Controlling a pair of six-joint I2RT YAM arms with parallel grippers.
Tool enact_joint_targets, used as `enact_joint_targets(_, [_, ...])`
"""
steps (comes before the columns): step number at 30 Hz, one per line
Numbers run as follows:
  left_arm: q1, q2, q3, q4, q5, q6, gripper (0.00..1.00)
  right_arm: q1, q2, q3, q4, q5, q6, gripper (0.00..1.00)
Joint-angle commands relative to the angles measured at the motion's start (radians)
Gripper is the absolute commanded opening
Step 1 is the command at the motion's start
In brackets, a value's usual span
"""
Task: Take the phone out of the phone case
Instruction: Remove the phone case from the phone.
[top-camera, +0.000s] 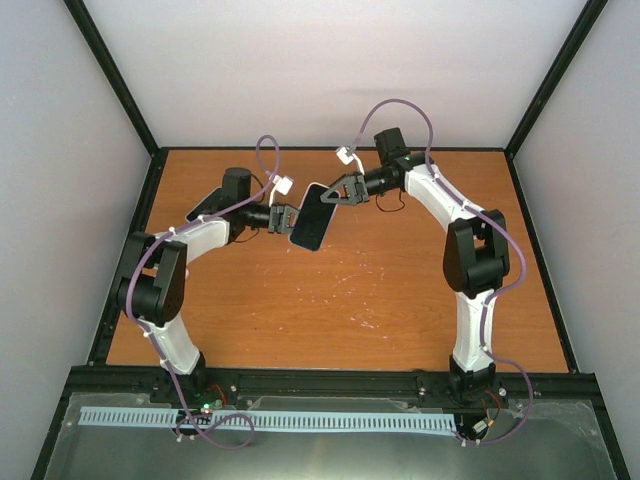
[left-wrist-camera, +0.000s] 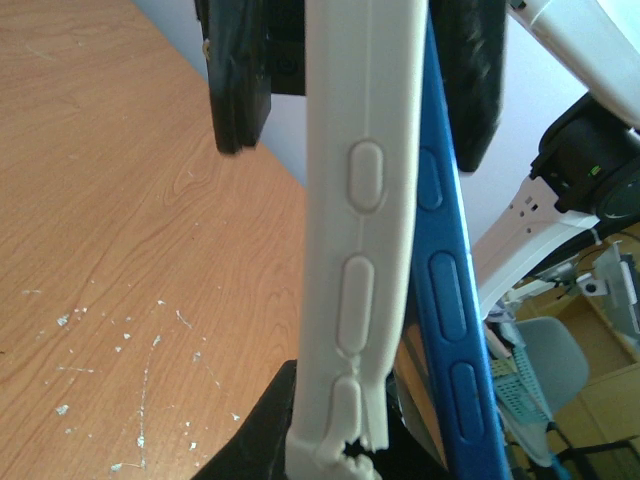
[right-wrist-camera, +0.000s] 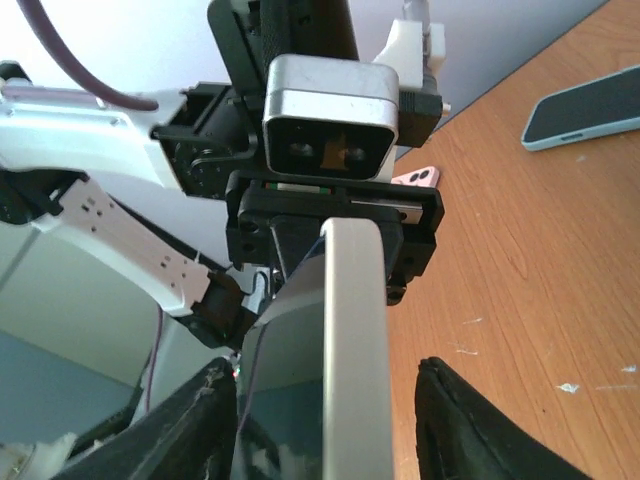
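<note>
- The left gripper (top-camera: 283, 217) is pressed together on the left end of the phone case (left-wrist-camera: 362, 240). It holds the case in the air at the centre of the top view, clear of the table (top-camera: 330, 320).
- The right gripper (top-camera: 337, 190) meets the other end from the upper right. Its fingers (right-wrist-camera: 205, 425) stand spread to either side of the case's edge, with a gap showing on the right, so it pinches nothing.
- The phone (top-camera: 311, 224) shows as a dark screen inside a pale rim. It looks partly out of the case, so removal is not yet done.
- In the left wrist view the white case wall, with moulded button bumps, runs up the middle. A blue edge (left-wrist-camera: 447, 290) with similar bumps lies just right of it, splaying away toward the bottom. It looks to be the phone's side.
- Handling, as a judgement: the case looks soft and bendy, ragged at its lower end, so it should peel back at a corner. The phone is stiff and slippery with breakable glass, and is best taken by its long edges.
- A spare phone (right-wrist-camera: 585, 105) in a pale blue shell lies flat on the table, upper right of the right wrist view.
</note>
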Motion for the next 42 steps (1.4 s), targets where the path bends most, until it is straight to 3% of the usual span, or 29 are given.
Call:
enact_joint_targets(1, [0.036,0.041,0.011,0.190,0.088,-0.180,0.01,-0.029,0.015,0.033,0.083,0.033,0.111,0.51])
enact_joint_targets(7, [0.059,0.075,0.033,0.269,0.088,-0.291,0.01,-0.057,-0.035,0.018,0.123,0.127,0.143,0.58])
enact_joint_targets(12, [0.102,0.082,0.023,0.425,0.057,-0.491,0.01,-0.060,-0.208,-0.168,0.365,0.314,0.183,0.60])
enact_joint_targets(15, [0.116,0.080,0.036,0.431,0.027,-0.542,0.01,-0.056,-0.290,-0.239,0.441,0.410,0.168,0.60])
enact_joint_targets(20, [0.118,0.065,0.057,0.402,-0.042,-0.634,0.01,-0.015,-0.424,-0.330,0.470,0.649,0.008,0.60])
enact_joint_targets(25, [0.119,0.083,0.153,0.218,-0.100,-0.621,0.01,0.090,-0.545,-0.469,0.569,0.875,-0.190,0.60])
enact_joint_targets(28, [0.118,0.089,0.175,0.203,-0.121,-0.671,0.01,0.162,-0.576,-0.514,0.594,0.981,-0.307,0.58])
enact_joint_targets(42, [0.118,0.038,0.144,0.191,-0.171,-0.716,0.01,0.395,-0.533,-0.582,0.786,1.231,-0.643,0.50])
